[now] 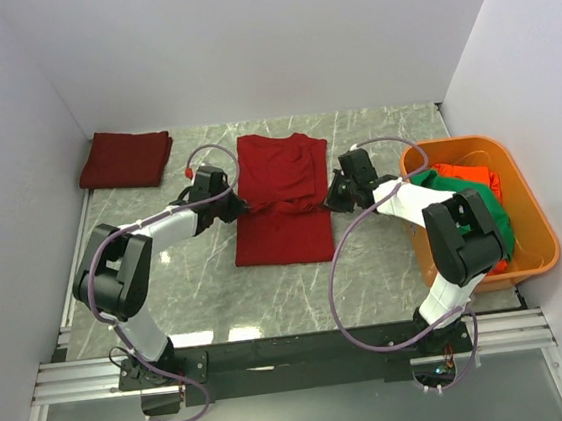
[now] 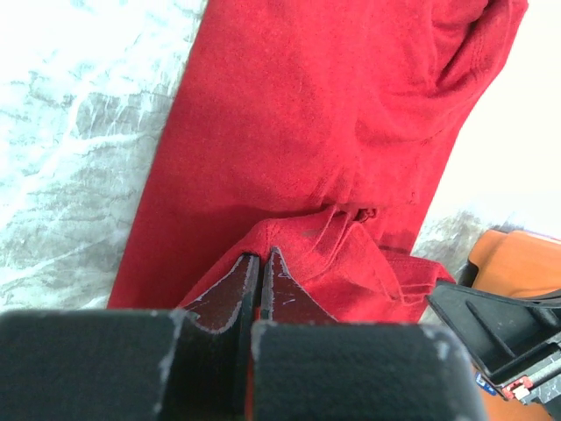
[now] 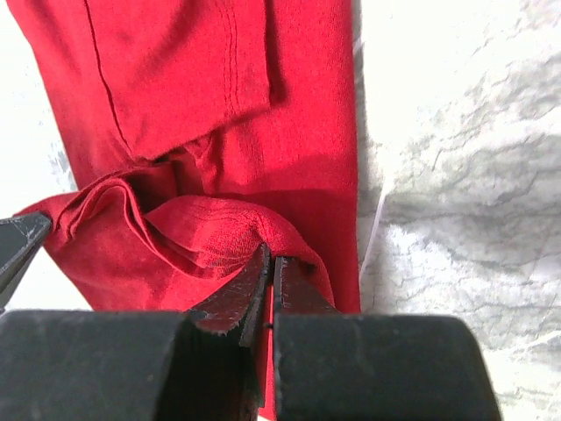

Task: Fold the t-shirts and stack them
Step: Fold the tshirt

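Pinches at both sides: the left gripper (image 2: pixel 260 263) is clenched on the left edge of the crimson t-shirt (image 1: pixel 282 236) and the right gripper (image 3: pixel 267 259) on its right edge. They match at mid-length, likely so the narrow strip on the counter (image 1: pixel 367 262) folds evenly in half. One orange tub (image 1: pixel 542 223) at right holds a green t-shirt (image 1: pixel 495 213) and an orange-red t-shirt (image 1: pixel 463 171), waiting. Farthest, one folded crimson t-shirt (image 1: pixel 125 158) seems to mark the stack spot. Four shirts, two grippers

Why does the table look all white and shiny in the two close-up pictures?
Left wrist view: strong light washes the table to white at the upper left, while the red t-shirt stays clear. Right wrist view: the same glare beside the shirt. Top view: even light, marble veins visible, bright reflections near the front edge.
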